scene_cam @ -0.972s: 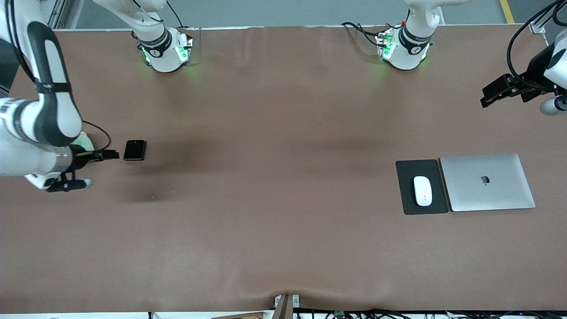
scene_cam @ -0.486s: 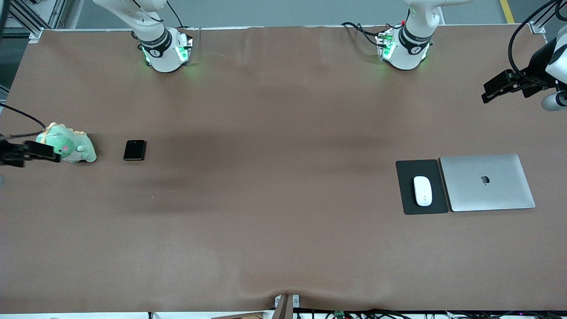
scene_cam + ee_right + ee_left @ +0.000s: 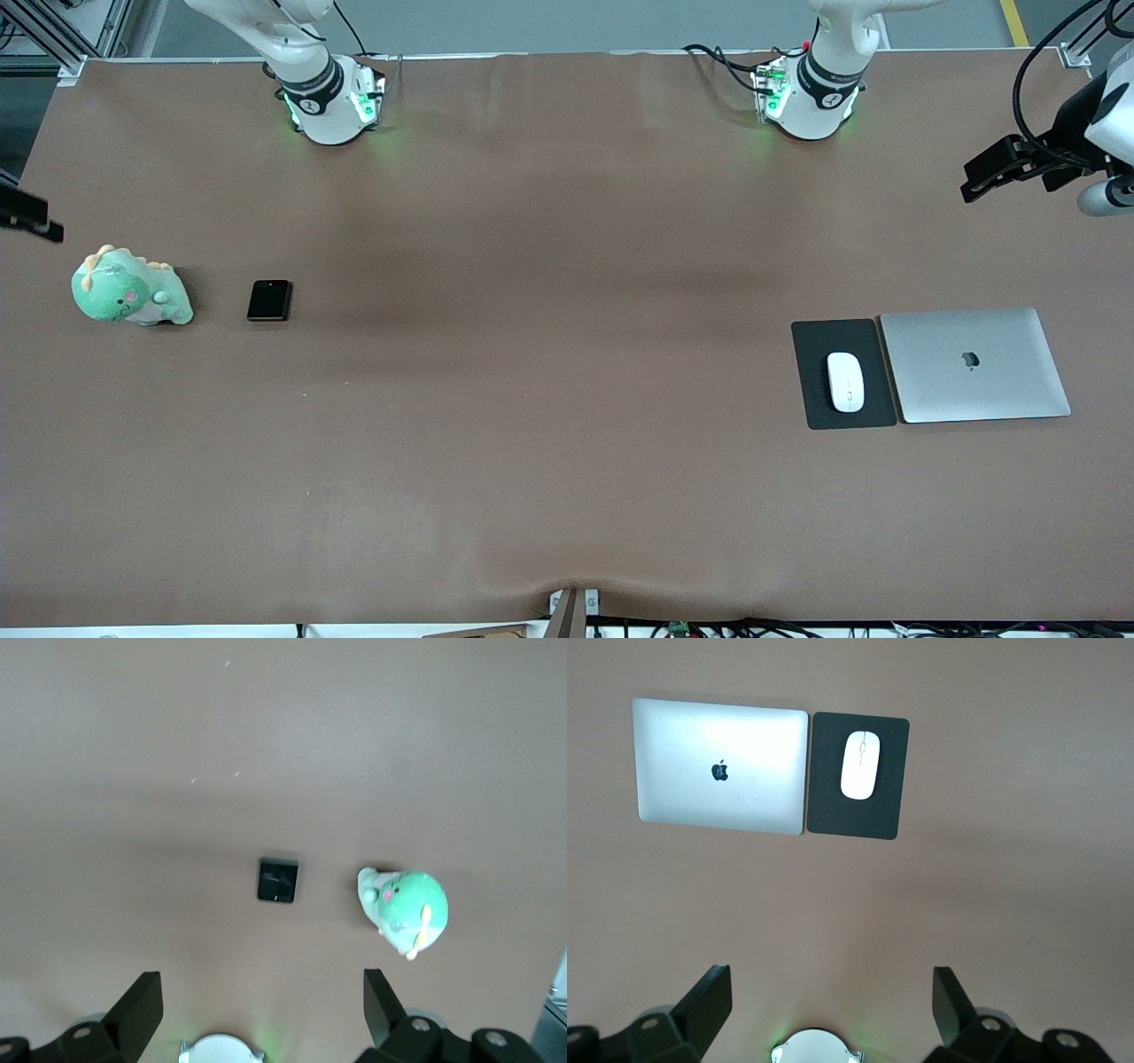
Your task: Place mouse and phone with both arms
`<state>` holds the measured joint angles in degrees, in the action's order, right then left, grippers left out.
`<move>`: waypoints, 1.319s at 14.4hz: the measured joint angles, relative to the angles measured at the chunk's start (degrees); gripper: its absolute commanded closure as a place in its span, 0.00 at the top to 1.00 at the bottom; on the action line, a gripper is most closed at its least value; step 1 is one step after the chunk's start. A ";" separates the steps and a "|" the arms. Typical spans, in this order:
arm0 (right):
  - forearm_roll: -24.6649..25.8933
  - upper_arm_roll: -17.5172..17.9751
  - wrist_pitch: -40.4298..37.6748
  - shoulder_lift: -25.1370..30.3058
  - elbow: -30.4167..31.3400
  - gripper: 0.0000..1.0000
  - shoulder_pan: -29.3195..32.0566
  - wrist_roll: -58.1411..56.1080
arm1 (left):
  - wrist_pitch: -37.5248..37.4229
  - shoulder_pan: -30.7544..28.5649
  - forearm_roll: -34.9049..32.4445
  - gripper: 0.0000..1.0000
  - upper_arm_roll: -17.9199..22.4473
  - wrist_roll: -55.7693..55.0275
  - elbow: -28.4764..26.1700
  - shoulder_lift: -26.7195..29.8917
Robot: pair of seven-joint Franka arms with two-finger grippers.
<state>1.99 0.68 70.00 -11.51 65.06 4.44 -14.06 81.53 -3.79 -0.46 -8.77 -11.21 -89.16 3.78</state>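
Observation:
The white mouse [image 3: 846, 382] lies on a black pad [image 3: 817, 403] toward the left arm's end of the table. The black folded phone [image 3: 269, 300] lies on the table toward the right arm's end, beside a green plush. My left gripper [image 3: 973, 184] hangs open and empty high over the table's edge at its own end; its wrist view shows the mouse [image 3: 860, 765] and the pad [image 3: 833, 818] well away from its open jaws [image 3: 831, 1001]. My right gripper [image 3: 40, 223] is open and empty over the table's edge at its end; its wrist view shows the phone [image 3: 277, 880].
A closed silver laptop [image 3: 974, 365] lies beside the pad, toward the left arm's end. A green dinosaur plush [image 3: 130, 291] sits beside the phone, closer to the table's end. The two green-lit arm bases [image 3: 332, 102] [image 3: 802, 93] stand along the table's back edge.
My right arm has pulled away from the phone and the plush toward the table's edge, uncovering the plush. My left gripper has barely moved. Phone and mouse lie where they were.

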 measured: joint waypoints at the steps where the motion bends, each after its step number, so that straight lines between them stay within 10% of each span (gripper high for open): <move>1: 0.01 0.24 0.15 0.78 0.39 1.00 -1.44 0.51 | 0.29 0.00 -0.30 1.00 -0.18 0.37 -0.53 0.46; 12: -0.83 -0.43 8.59 14.47 22.26 1.00 -2.24 5.85 | 0.89 -1.04 -1.04 1.00 0.22 6.56 -0.24 1.13; 19: -1.03 -0.34 9.21 15.29 23.63 1.00 -2.24 9.09 | 0.90 -1.06 -1.04 1.00 0.23 6.56 -0.19 1.13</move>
<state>0.96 0.34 79.20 3.78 88.70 2.19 -4.97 82.43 -4.85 -1.50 -8.54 -4.65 -89.34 4.92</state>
